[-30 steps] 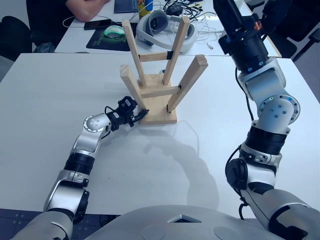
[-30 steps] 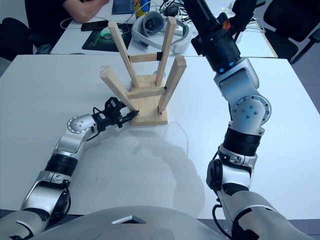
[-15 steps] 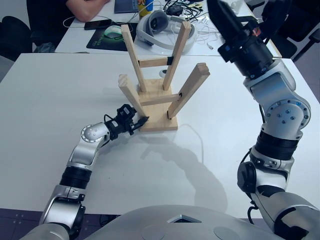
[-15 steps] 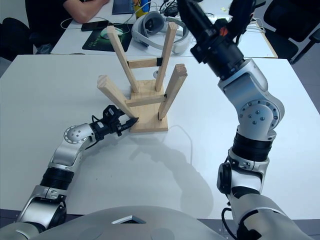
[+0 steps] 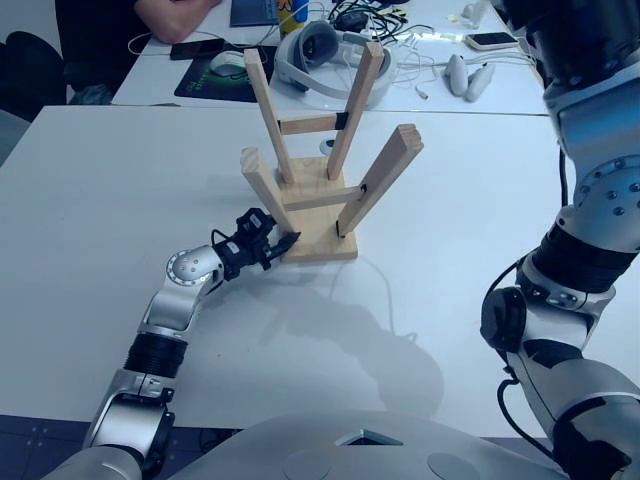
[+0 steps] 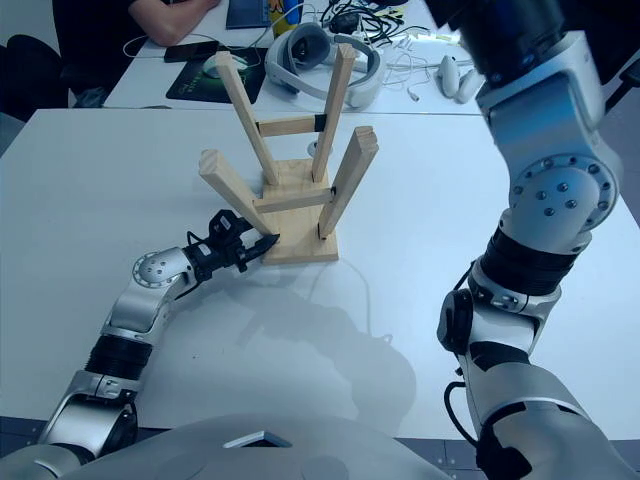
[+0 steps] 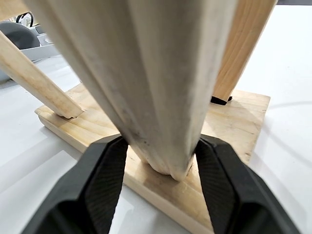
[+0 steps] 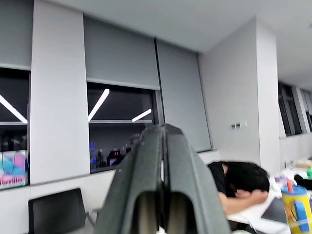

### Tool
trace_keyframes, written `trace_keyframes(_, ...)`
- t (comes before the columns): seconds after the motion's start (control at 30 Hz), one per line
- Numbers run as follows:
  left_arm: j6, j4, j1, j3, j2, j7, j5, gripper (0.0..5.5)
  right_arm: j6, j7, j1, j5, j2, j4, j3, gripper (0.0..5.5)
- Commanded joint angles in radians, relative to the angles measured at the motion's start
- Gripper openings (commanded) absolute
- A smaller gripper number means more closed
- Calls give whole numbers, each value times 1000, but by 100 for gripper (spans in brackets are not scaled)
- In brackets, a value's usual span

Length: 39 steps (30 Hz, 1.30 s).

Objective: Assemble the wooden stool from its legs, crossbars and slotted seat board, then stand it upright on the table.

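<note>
Pale wood is making up the whole stool [image 5: 320,170], which is resting upside down on the white table [image 5: 120,180]. Its seat board [image 5: 322,243] is lying flat, and the four legs are pointing up from it, splayed, with crossbars [image 5: 312,123] bridging them above the board.

The left gripper [image 5: 278,242] is lying low at the seat board's near-left corner. Its two black fingers [image 7: 105,185] are sitting on either side of the near-left leg [image 5: 262,185], pressing the wood just where that leg is entering the board. The right gripper [image 8: 163,130] is hanging high above the seat board and off to its right, fingers pressed together and holding nothing.

The stool is looking fully built, so I judge that only the turn-over is left. That turn is hinging on this: the legs' long axes are running upward from the seat board, the board is lying just beyond the left fingertips, and the left arm is far nearer. Gripping so low on one leg is giving little leverage, so the stool could swivel or topple sideways.
</note>
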State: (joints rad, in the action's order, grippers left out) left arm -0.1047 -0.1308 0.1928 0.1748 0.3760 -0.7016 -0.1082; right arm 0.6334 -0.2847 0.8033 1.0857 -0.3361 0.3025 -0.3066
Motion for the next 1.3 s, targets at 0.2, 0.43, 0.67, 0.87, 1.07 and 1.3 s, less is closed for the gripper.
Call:
trace_keyframes(0.2, -74, 45, -40, 26, 5, 6, 10, 219, 217, -43, -526, -109, -32, 117, 417, 0)
trace_keyframes(0.43, -110, 92, -91, 45, -13, 24, 2, 218, -3, 47, -231, -76, 63, 73, 163, 0)
trace_keyframes(0.67, -115, 100, -119, 36, -19, 50, 0, 217, 5, 173, 33, 191, 11, 18, -35, 0)
trace_keyframes(0.87, -122, 104, -124, 34, -16, 53, -1, 217, -13, 169, 64, 216, -25, 30, -54, 0)
trace_keyframes(1.07, -144, 139, -113, 61, -24, 43, -1, 217, 171, 217, -348, 83, 79, 62, 345, 0)
trace_keyframes(1.3, -221, 282, -153, 119, -59, 75, -11, 217, 40, 240, -285, -73, 123, 90, 316, 0)
